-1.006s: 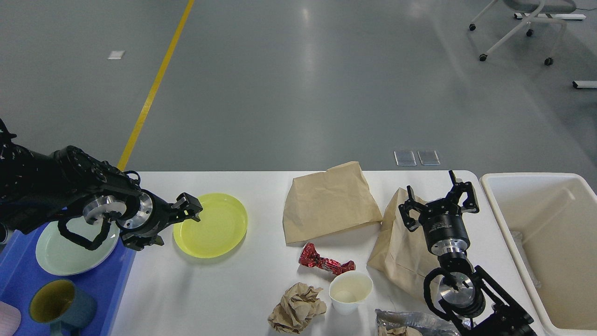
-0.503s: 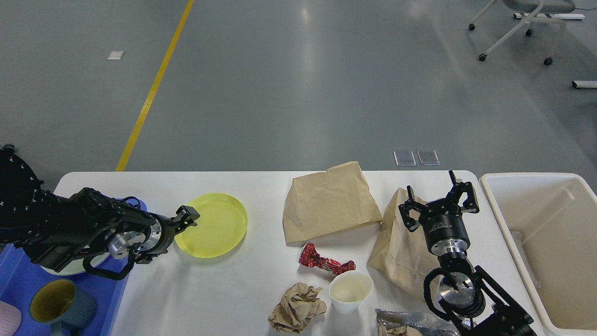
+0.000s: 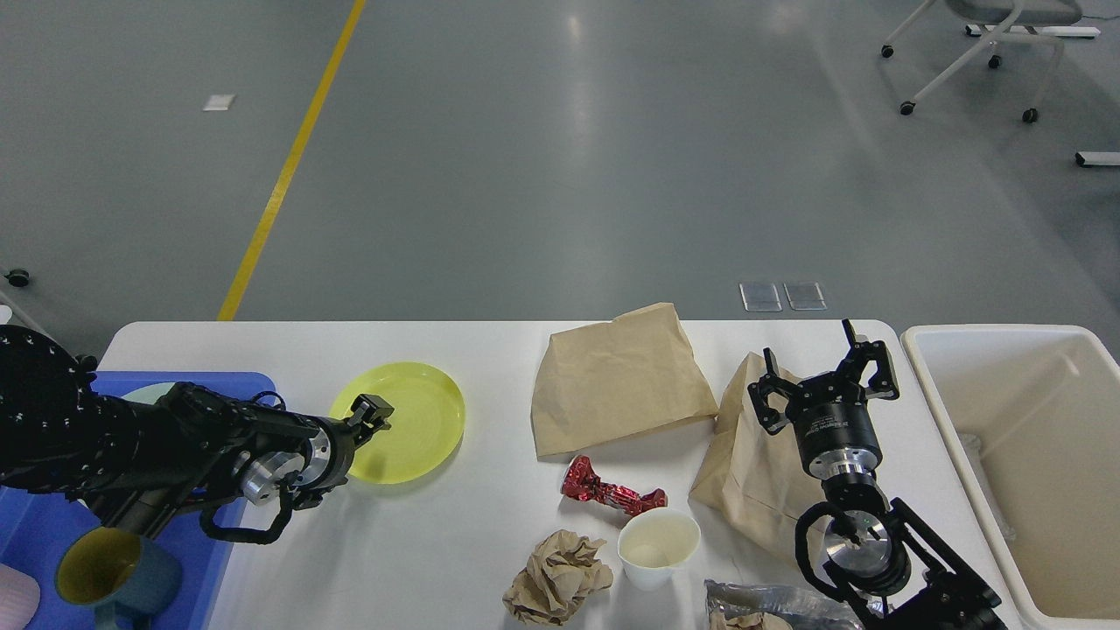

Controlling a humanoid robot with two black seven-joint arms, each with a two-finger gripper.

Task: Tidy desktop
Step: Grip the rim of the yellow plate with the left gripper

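While right tool [image 3: 823,372] gapes wide, left tool [image 3: 372,413] unclear over yellow plate [image 3: 411,420], white cup [image 3: 658,547] empty.

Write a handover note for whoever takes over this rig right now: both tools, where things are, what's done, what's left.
Left tool: at the yellow plate's near-left rim; grip state unclear.
Right tool: open, empty, over the smaller paper bag.
Blue tray already holds a mug.
Still on the desktop: plate, two bags, red wrapper, crumpled paper, paper cup.
Cream bin stands at right.
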